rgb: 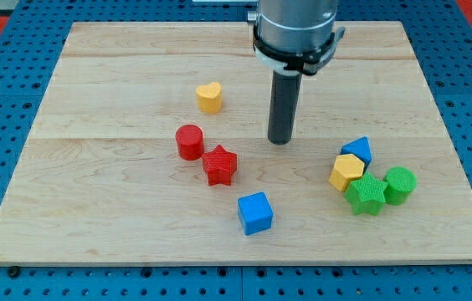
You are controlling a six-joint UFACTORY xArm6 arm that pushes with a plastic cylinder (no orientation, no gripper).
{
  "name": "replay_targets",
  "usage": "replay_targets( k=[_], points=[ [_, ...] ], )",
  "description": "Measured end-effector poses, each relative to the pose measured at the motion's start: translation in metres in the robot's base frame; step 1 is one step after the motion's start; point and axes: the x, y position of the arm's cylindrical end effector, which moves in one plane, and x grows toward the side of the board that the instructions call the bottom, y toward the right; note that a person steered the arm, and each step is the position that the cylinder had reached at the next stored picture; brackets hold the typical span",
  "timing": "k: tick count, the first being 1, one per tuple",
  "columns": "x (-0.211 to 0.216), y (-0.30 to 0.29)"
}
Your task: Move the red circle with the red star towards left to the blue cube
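Nearest the camera sits the blue cube [255,212], on the near middle of the wooden surface [94,226], with open board all around it. Just beyond it, slightly to the left, the red star [219,165] and the red circle [190,142] stand touching or almost touching, the circle on the star's far-left side. My tip [280,140] rests to the right of this pair, a little apart from the star, and farther off than the cube. No pincer exists on this arm, so nothing can be said of one being apart or together; only the rod pushes. The main risk, as I judge it, is that a push from the right catches the star off-centre, so that it turns or slides past the circle and the two split. A low sweep could also knock the cube itself away. The yellow heart [209,97] lies on the far side, clear of the likely path. At the right, the blue triangle [357,150], yellow hexagon [347,172], green star [366,195] and green cylinder [399,184] cluster well apart from the work. Room to the left is wide, and the left edge stays far away.
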Motion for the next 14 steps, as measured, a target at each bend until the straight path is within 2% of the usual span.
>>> replay_targets(
  k=[1, 3, 5, 7, 10, 11, 12, 13, 14],
  points=[
    [-0.015, -0.029],
    [-0.008, -0.142],
    [0.01, -0.145],
    [0.057, -0.152],
    [0.074, -0.132],
    [0.057, -0.13],
    [0.022, -0.126],
    [0.011, -0.089],
    [0.018, -0.068]
  ],
)
